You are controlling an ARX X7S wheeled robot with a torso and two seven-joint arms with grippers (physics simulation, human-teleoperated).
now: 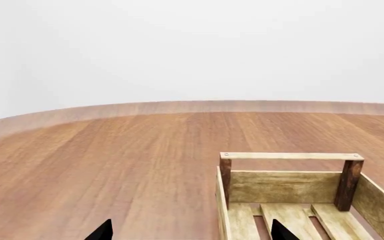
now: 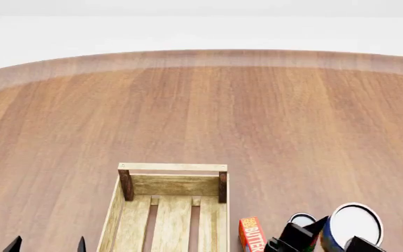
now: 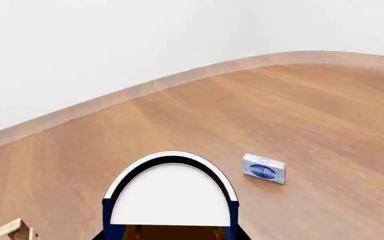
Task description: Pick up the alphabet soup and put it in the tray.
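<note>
The alphabet soup (image 2: pixel 354 224), a can with a blue label and a pale top, sits between the fingers of my right gripper (image 2: pixel 331 242) at the bottom right of the head view. It looks raised off the table. In the right wrist view the alphabet soup (image 3: pixel 170 197) fills the space between the jaws of the right gripper (image 3: pixel 172 236), which is shut on it. The tray (image 2: pixel 172 167), a light-wood slatted crate, lies to the left of the can. My left gripper (image 2: pixel 48 245) hangs open just left of the tray (image 1: pixel 289 156), holding nothing. Both of its fingertips (image 1: pixel 282 232) hang outside the tray.
A red butter box (image 2: pixel 252 234) stands between the tray and the right gripper. A second can (image 2: pixel 301 219) is partly hidden behind the right gripper's fingers. A small white-and-blue box (image 3: pixel 265 168) lies on the wooden table further right. The table's curved far edge (image 2: pixel 201 56) runs across the back.
</note>
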